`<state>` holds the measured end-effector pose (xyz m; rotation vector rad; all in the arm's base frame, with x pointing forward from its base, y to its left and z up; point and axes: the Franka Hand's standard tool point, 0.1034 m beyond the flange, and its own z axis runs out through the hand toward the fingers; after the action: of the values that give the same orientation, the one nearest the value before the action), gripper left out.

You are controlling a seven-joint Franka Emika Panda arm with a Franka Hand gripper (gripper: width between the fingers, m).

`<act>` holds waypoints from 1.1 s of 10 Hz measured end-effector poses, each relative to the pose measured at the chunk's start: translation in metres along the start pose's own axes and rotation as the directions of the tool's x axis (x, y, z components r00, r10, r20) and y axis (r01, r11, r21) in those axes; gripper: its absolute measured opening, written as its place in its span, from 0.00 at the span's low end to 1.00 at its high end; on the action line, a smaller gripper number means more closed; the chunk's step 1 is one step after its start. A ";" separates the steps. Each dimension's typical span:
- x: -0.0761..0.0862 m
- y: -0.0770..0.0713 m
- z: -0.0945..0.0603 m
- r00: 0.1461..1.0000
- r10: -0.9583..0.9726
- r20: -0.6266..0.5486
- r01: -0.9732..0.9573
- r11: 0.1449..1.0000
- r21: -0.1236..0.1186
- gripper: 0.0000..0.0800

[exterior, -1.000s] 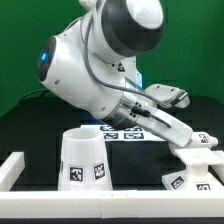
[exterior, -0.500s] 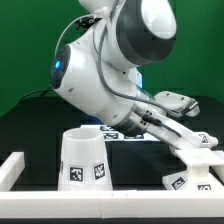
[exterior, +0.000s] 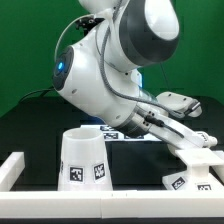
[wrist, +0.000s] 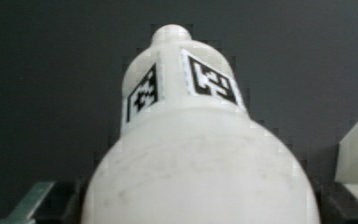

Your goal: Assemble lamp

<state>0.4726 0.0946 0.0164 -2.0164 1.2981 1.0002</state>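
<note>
**Wrist view.** We see the gripper (wrist: 197, 205) with its 2 fingers (wrist: 34, 200) spread wide, 1 on each side of the bulb (wrist: 202, 170). We cannot tell whether they press it. The neck (wrist: 176, 50), bearing 2 tags (wrist: 211, 78), points away from the hand.

**Exterior view.** The shade (exterior: 85, 160) stands upright. The base (exterior: 193, 170) lies near it, on the exterior view's right of the shade, in front of the lowered arm (exterior: 100, 70).
</note>
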 end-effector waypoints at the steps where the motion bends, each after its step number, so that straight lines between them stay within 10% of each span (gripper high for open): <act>1: 0.000 0.000 0.000 1.000 0.000 0.000 0.000 1.000 0.000 0.72; 4: -0.001 -0.003 -0.004 1.000 -0.010 -0.014 0.010 1.000 0.002 0.72; 6: -0.022 -0.015 -0.046 0.993 -0.075 -0.087 0.076 0.997 0.009 0.72; 8: -0.044 -0.023 -0.085 0.966 -0.166 -0.199 0.162 0.986 -0.038 0.72; 9: -0.050 -0.029 -0.100 0.929 -0.240 -0.281 0.217 0.970 -0.111 0.72; 11: -0.050 -0.038 -0.097 0.880 -0.262 -0.396 0.242 0.965 -0.100 0.72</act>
<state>0.5230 0.0620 0.1156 -2.4450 1.1693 0.5082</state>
